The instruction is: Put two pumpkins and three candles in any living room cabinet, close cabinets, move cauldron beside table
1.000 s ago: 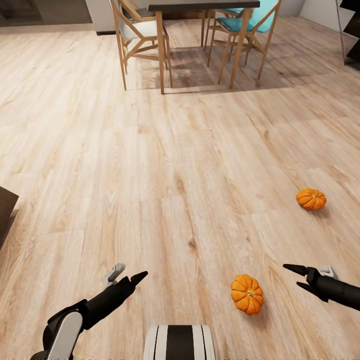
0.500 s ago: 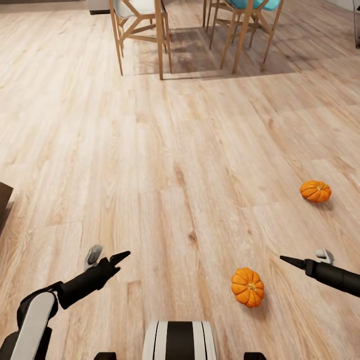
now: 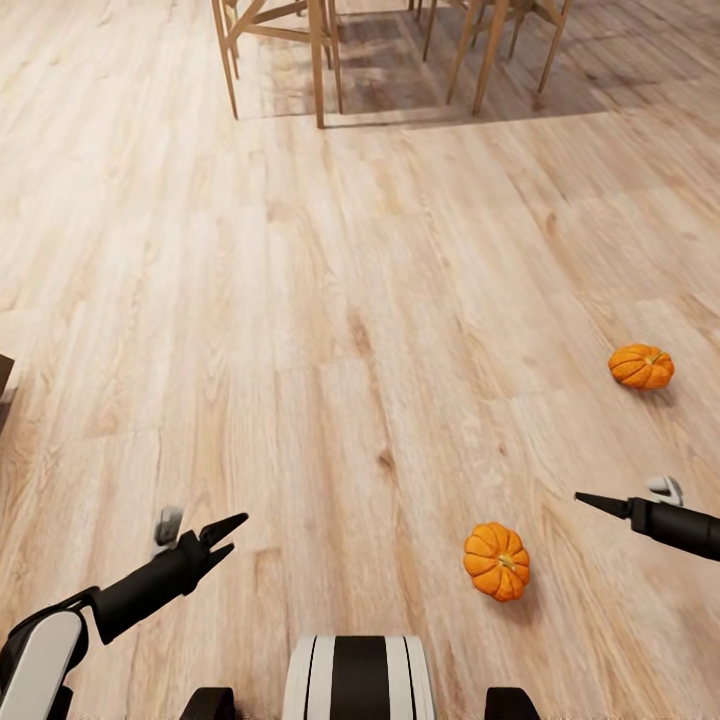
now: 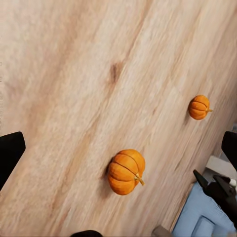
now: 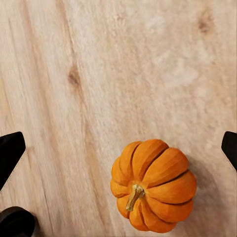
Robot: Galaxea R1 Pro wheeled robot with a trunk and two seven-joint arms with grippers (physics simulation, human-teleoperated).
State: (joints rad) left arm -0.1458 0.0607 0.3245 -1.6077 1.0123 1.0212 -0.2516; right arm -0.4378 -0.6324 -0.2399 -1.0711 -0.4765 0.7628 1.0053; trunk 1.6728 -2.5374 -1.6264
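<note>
My head has tipped further down since a second ago: the table and chair legs have slid to the very top of the frame and the chair seats are gone from sight, a shift of the camera and not of the furniture. My left pincer sat nearer the centre then; it is now slightly higher and further left in the frame, its two black fingers parted and holding nothing. My right pincer has drawn back toward the right edge. A second ago its two tips showed apart in the head view; now that view shows them as one dark point. In the right wrist view the two fingertips sit at opposite edges of the frame, so they are spread wide and empty.

Both pumpkins lie on the pale wooden floor. The nearer pumpkin is at lower right of the head view, between my two pincers but closer to the right one, touched by neither; the right wrist view shows it from above, stem up. The farther pumpkin rests at mid right, near the frame edge, well apart from the first. A dark corner shows at the left edge.
</note>
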